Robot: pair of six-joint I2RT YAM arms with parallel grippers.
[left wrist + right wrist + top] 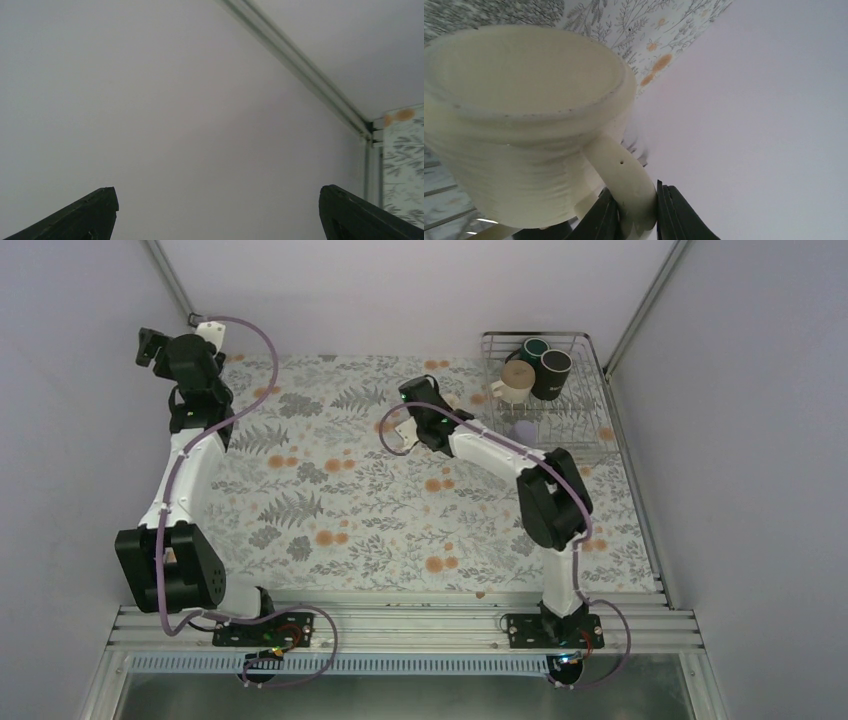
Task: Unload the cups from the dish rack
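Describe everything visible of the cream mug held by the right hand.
The cream mug looks like glazed ceramic: finely ridged body, smooth flared end, thick loop handle with a tiny hole. It is tilted, that end towards the wrist camera. The right hand clamps its handle between dark fingers, holding it above the floral cloth, outside the dish rack.

Before me the counter (330, 490) wears a cloth printed with grey fern leaves and orange blossoms, reaching to the pale far wall (400, 290). A ribbed metal rail (400, 625) runs along its near edge. One slanting metal post (170, 275) stands in the far left corner, another (648, 300) in the far right. My left wrist view is nearly all blank wall, with a metal strip (300, 65) crossing at upper right and a sliver of cloth at the right edge.
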